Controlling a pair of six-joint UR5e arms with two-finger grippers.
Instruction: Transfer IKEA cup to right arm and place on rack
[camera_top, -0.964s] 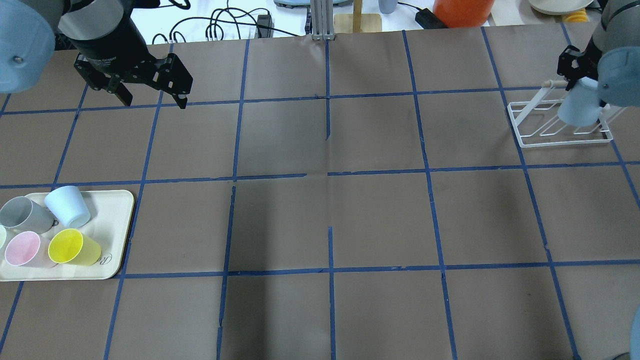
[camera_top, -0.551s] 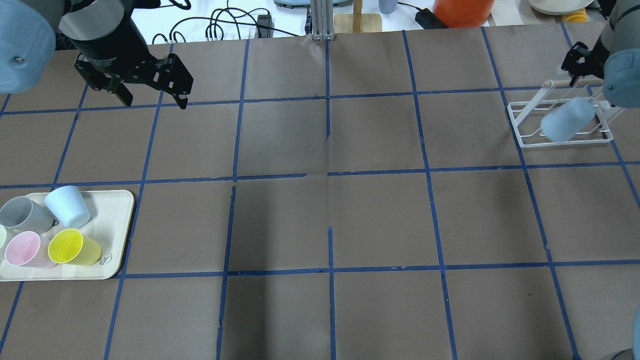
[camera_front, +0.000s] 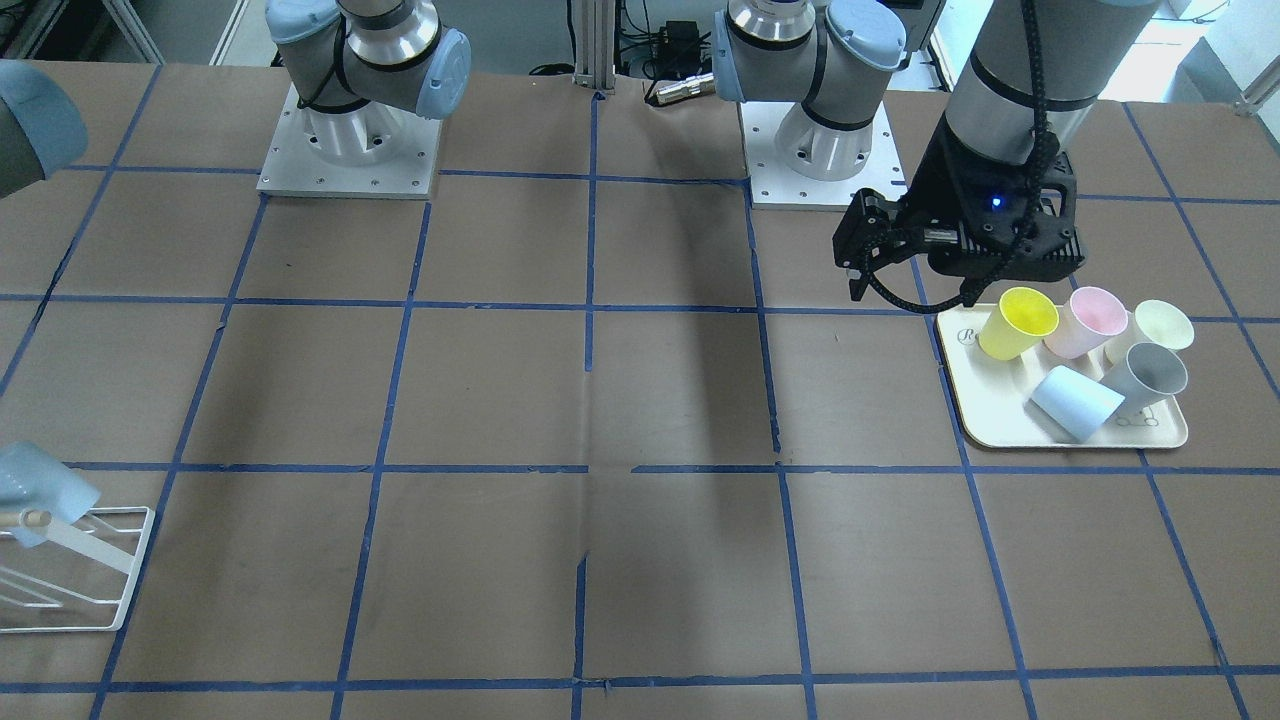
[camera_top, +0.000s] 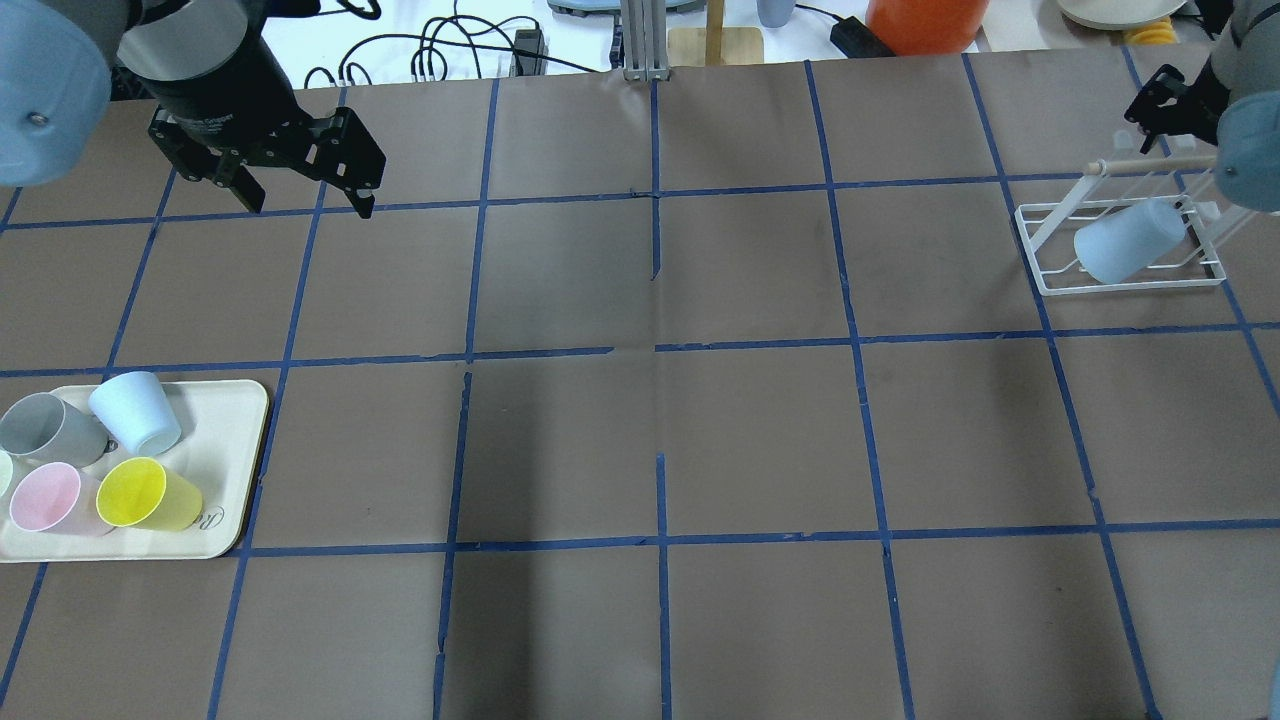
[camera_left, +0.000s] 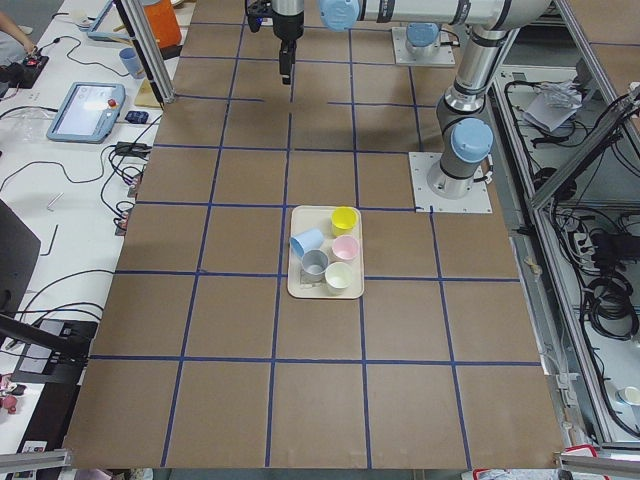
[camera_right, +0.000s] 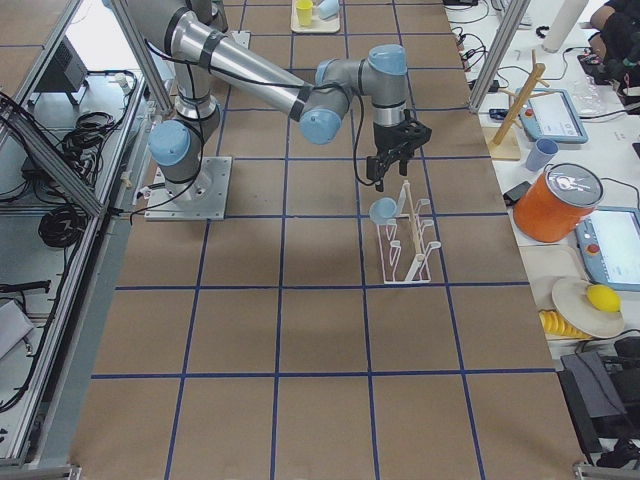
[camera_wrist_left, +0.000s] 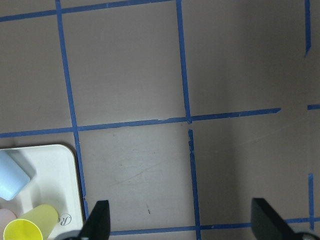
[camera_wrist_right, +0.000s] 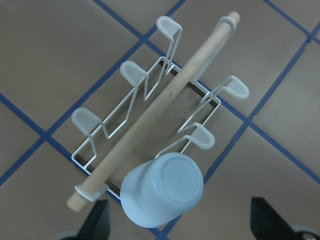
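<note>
The pale blue IKEA cup (camera_top: 1125, 243) hangs upside down and tilted on a prong of the white wire rack (camera_top: 1040, 262), below the wooden dowel (camera_wrist_right: 165, 100). It also shows in the right wrist view (camera_wrist_right: 162, 189). My right gripper (camera_right: 385, 168) is open and empty, above and behind the rack, apart from the cup. My left gripper (camera_top: 308, 200) is open and empty, hovering at the far left of the table. A second pale blue cup (camera_top: 137, 412) lies on the cream tray (camera_top: 240, 440).
The tray also holds a grey cup (camera_top: 50, 430), a pink cup (camera_top: 48, 497), a yellow cup (camera_top: 145, 494) and a cream cup (camera_front: 1160, 325). An orange bucket (camera_top: 925, 25), a wooden stand (camera_top: 715, 42) and cables lie beyond the far table edge.
My right gripper let go of the pale blue cup and drew back and up. The cup tipped over and settled on the rack. The left arm has not moved.
</note>
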